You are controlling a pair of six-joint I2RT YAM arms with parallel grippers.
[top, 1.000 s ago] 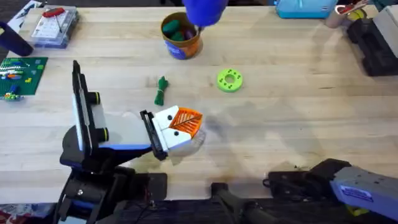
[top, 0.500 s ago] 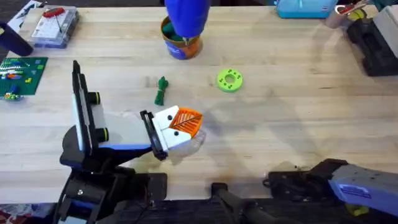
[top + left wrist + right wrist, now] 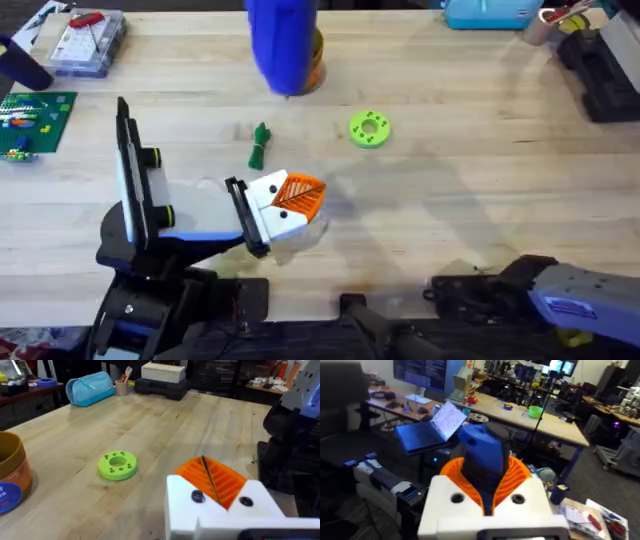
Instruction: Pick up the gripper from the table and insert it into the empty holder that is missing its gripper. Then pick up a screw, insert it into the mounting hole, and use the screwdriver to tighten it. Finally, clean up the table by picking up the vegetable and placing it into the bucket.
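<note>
Looks seated: gripper against the holder, lower left of centre in the overhead. White block, orange ribbed leaf finger, black dots. Can't confirm a screw in the mounting hole. Screwdriver pinched tight in the right gripper, top centre, overlapping the bucket. Probably mid-tightening step. Left to do: vegetable, lying on the table near the seated gripper, not yet binned.

Matt butcher-block wooden table; smooth glossy blue plastic screwdriver.
</note>
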